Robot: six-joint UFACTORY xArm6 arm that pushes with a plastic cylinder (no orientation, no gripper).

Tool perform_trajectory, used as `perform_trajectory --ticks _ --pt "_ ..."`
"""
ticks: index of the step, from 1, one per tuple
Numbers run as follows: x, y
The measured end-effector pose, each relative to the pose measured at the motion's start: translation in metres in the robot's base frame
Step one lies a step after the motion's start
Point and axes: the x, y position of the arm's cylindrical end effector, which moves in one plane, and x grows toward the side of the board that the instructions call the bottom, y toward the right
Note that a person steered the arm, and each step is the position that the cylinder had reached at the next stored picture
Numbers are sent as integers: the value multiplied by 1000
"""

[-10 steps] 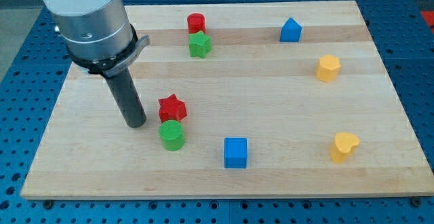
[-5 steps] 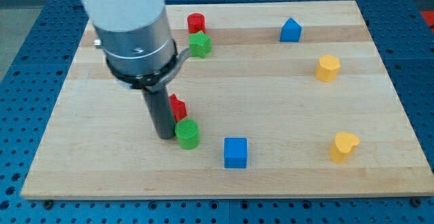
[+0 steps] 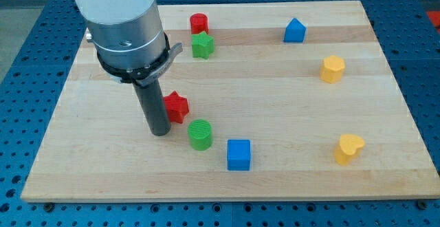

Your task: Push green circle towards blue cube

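Observation:
The green circle (image 3: 201,134) is a short green cylinder on the wooden board, in the lower middle of the view. The blue cube (image 3: 238,154) stands just to its lower right, a small gap between them. My tip (image 3: 159,132) rests on the board to the left of the green circle, apart from it by a small gap. A red star (image 3: 176,106) sits right beside the rod, above the green circle.
A red cylinder (image 3: 199,23) and a green star (image 3: 202,45) stand near the view's top. A blue pointed block (image 3: 294,30) is at the top right. A yellow block (image 3: 333,69) and a yellow heart (image 3: 348,148) are on the right. The board's bottom edge (image 3: 227,194) is close below.
The tip swept right, pushing the green circle right towards the blue cube, then drew back a little to the left. The red star barely moved.

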Motion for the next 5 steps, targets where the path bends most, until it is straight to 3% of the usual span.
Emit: perform_trajectory --ticks 2,5 --pt "32 -2" --pt "32 92"
